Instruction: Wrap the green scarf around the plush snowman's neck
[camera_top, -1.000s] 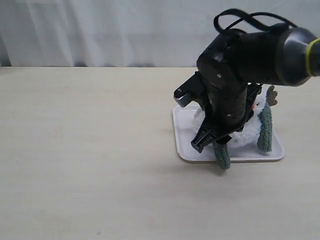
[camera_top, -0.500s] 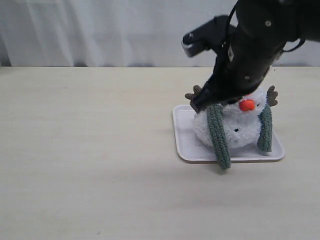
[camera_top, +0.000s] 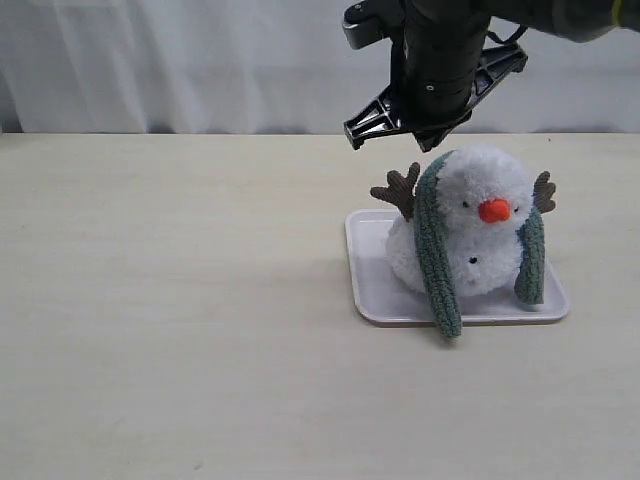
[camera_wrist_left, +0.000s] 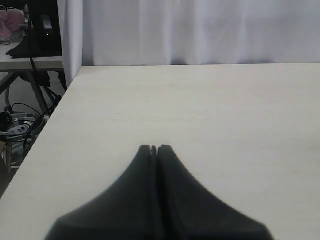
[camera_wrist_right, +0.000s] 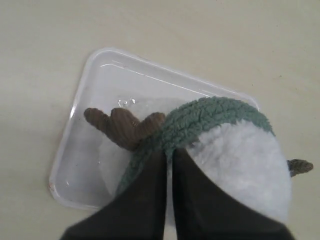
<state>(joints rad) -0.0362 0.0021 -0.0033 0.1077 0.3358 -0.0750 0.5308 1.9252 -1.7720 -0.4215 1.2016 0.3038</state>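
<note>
Both jaws pressing together, my right wrist and exterior cameras are showing the fuzzy grey-green scarf (camera_wrist_right: 200, 117) arching behind the white plush snowman (camera_wrist_right: 245, 165)'s head, ends hanging down.

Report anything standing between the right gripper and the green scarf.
Nothing visible does. The right gripper hangs shut above the scarf, which drapes over the snowman on the tray; only open air lies between them.

We see the right gripper (camera_wrist_right: 169, 154) from above, jaws pressed together with nothing between them. Under it, the green scarf (camera_wrist_right: 200, 117) arcs across the plush snowman (camera_wrist_right: 240, 170), hugging the white fuzz. A brown twig arm (camera_wrist_right: 122, 125) sticks out beside the scarf, over the white tray (camera_wrist_right: 100, 82). The tray sits on the beige table (camera_wrist_right: 225, 40).
</note>
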